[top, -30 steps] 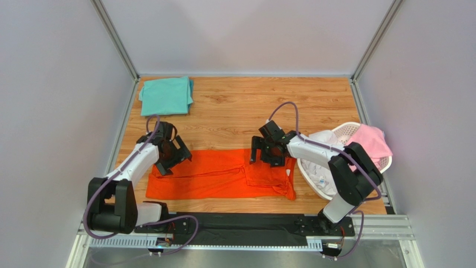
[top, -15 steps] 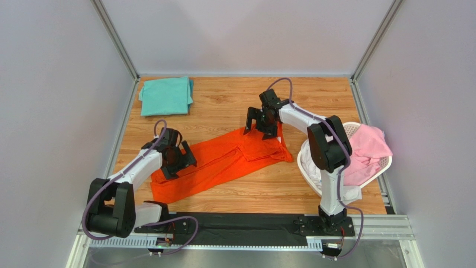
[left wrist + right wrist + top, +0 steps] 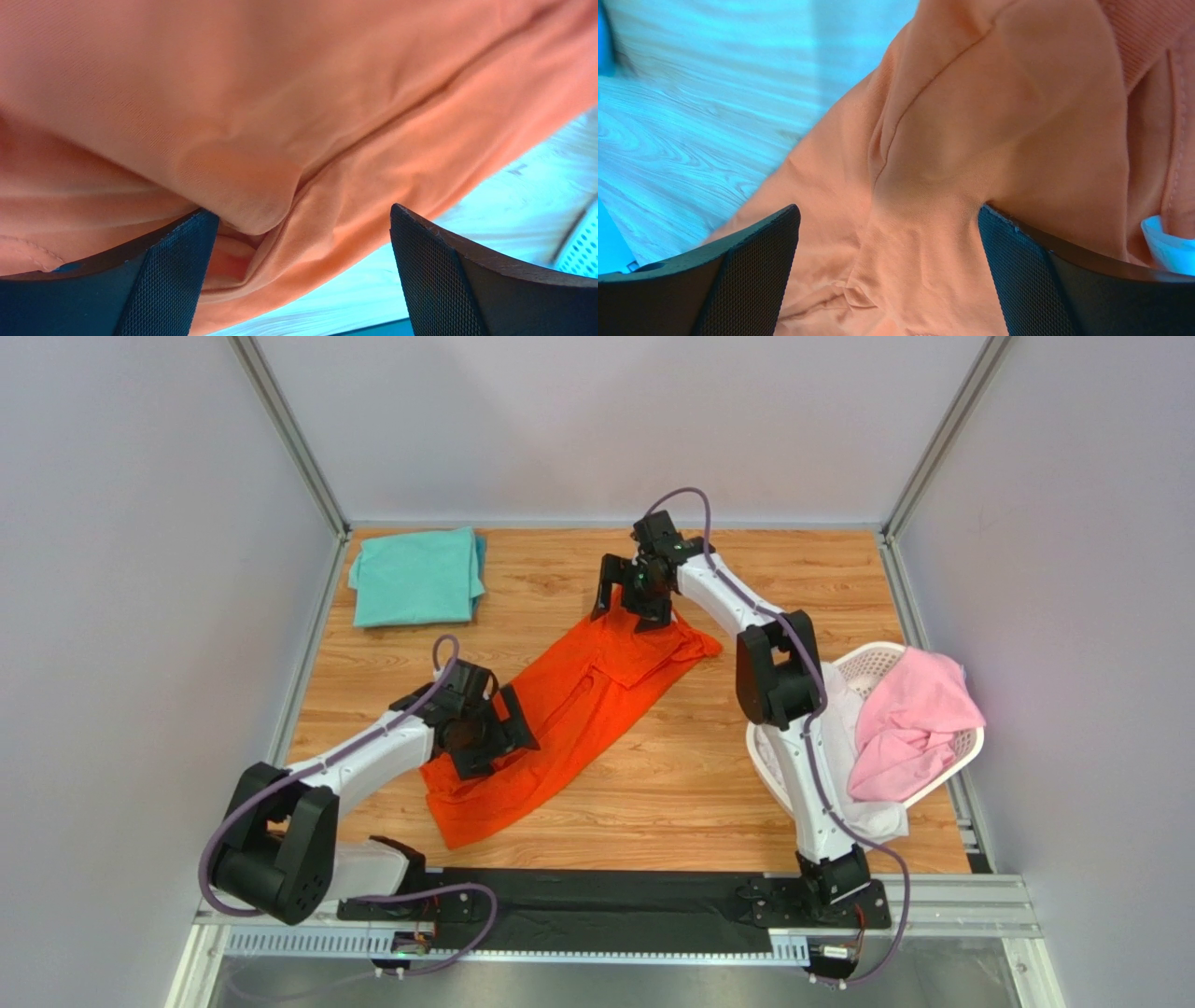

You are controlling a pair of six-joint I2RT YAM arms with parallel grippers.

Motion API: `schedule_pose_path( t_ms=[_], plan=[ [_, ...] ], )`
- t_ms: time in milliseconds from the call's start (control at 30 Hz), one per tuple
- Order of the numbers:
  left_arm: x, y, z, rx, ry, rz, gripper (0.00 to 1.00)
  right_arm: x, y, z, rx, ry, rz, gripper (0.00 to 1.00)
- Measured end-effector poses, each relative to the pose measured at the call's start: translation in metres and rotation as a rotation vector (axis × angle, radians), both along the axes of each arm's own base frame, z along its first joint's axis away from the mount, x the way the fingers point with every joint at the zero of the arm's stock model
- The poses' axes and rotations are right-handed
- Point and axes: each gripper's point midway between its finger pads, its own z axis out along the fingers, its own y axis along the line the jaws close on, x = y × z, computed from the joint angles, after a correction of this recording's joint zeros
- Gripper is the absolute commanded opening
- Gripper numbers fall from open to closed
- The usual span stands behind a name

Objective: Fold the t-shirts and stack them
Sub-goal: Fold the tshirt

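An orange-red t-shirt (image 3: pixel 596 693) lies folded narrow and slanted across the wooden table, from near left to far middle. My left gripper (image 3: pixel 491 739) stands open over its near end, and cloth bunches between the spread pads (image 3: pixel 302 238). The right gripper (image 3: pixel 631 609) is open on the far end of the shirt, with orange cloth (image 3: pixel 990 126) between its pads (image 3: pixel 889 238). A folded teal-green t-shirt (image 3: pixel 415 577) rests at the far left corner. A pale pink t-shirt (image 3: pixel 912 707) hangs over the basket, with white cloth (image 3: pixel 859 805) under it.
The white perforated basket (image 3: pixel 873 658) stands at the table's right edge, close to the right arm's base. Metal frame rails run along both sides, and a black strip lines the near edge. Grey walls enclose the table.
The orange-red shirt has swung from lying along the near edge to a diagonal. My right gripper went far and left with its end, and the left gripper shifted right.
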Motion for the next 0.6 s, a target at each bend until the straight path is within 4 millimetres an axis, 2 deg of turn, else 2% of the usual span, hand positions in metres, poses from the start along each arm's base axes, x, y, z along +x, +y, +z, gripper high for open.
schedule_pose_path(
  t_ms=[200,433,600],
  plan=[
    [-0.010,-0.036,0.003,-0.061,0.000,-0.040,1.00,0.034,0.020,0.006,0.082,-0.059,0.023,1.00],
    [-0.047,-0.084,0.005,-0.115,0.032,-0.108,1.00,0.061,0.052,0.013,0.278,-0.110,0.020,1.00],
    [-0.062,-0.108,0.006,-0.127,0.027,-0.142,1.00,0.076,0.070,0.017,0.378,-0.152,0.010,1.00]
  ],
)
